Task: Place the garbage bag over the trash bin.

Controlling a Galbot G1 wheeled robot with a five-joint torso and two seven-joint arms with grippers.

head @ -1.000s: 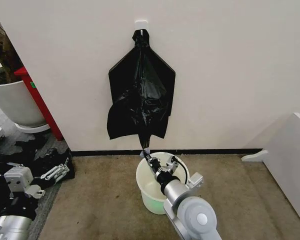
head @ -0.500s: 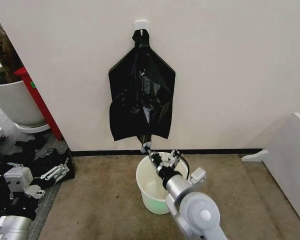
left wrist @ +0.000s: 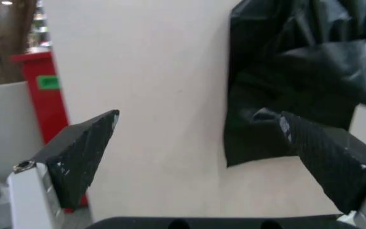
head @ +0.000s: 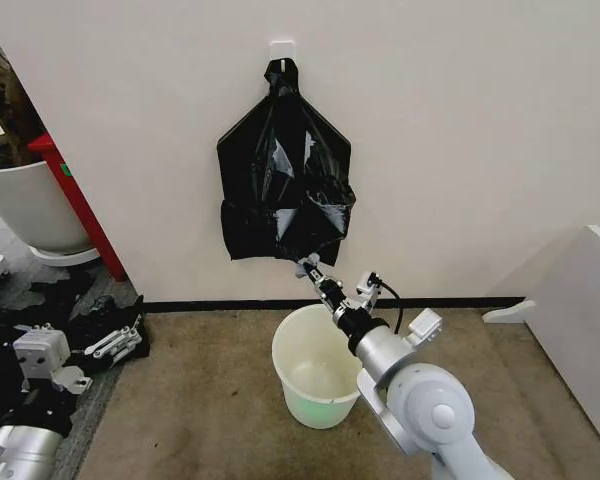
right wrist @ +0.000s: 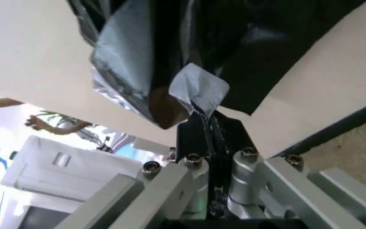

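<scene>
- The right gripper [head: 308, 266], a slim black-fingered claw on a silver arm, sits just below the middle of the head view with its fingers pressed together on the lowest tip of the thin, glossy, crinkled black plastic garbage bag [head: 285, 190]; in the right wrist view the fingers [right wrist: 203, 128] pinch a small pale fold of plastic with no gap between them.
- The bag hangs from a small white wall hook [head: 282, 47] at the top centre of the head view, knotted there and spreading into a creased fan against the cream wall.
- Its bottom edge looks bunched upward where the gripper holds it, so the load seems to rest on the hook, not on the grip.
- To do this step well, I judge the pinch must stay firm on the thin film, which is slippery and tears easily. The bag should be worked off the hook and not yanked straight down.
- The small round cream-white plastic trash bin [head: 318, 379], greenish near its base, stands on the brown carpet in the lower centre, directly under the bag and just below the gripper, mouth open and unlined.
- The left gripper [left wrist: 202, 162] is starting to move at the lower left of the head view, its dark textured fingers spread wide and holding nothing, facing the wall and bag.
</scene>
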